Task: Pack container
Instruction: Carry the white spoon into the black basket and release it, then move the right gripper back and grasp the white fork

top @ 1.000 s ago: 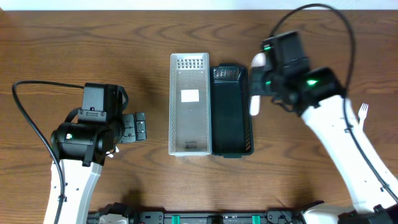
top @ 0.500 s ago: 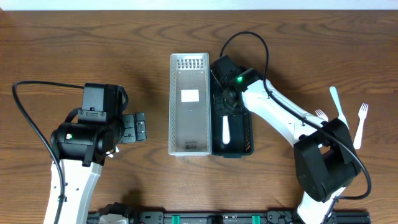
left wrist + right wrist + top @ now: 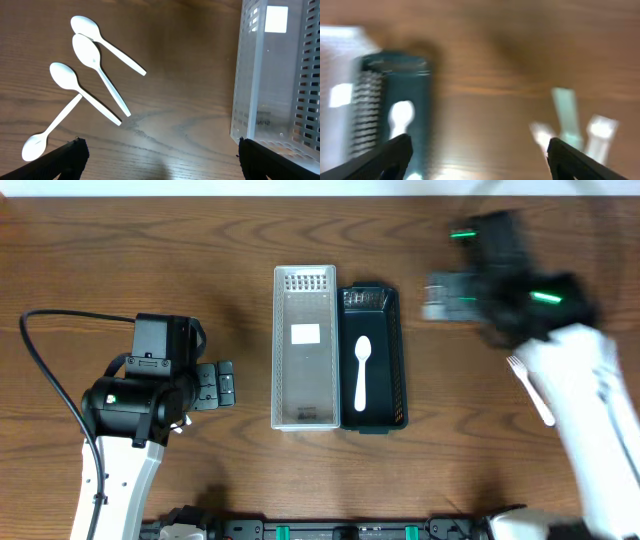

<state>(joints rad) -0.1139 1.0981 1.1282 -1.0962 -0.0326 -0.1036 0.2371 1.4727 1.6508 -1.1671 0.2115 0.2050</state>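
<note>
L tool (image 3: 162,155), R tool (image 3: 480,152) wide open, empty; spoon (image 3: 362,370) in black bin (image 3: 401,360); spare spoons (image 3: 95,55) left.

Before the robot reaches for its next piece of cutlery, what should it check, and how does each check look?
1. White plastic spoon lies fully inside the black slotted bin: ok.
2. Clear perforated bin has room; it holds only a white label: ok.
3. Right fingers wide apart, nothing between them: ok.
4. Next piece found: a white plastic fork lies on the wooden table, right of the bins: ok.
5. Left fingers apart and empty, with four white plastic spoons on the table ahead of them: ok.
6. Exact pose of the right arm: cannot tell, since it is blurred in the overhead view.
</note>
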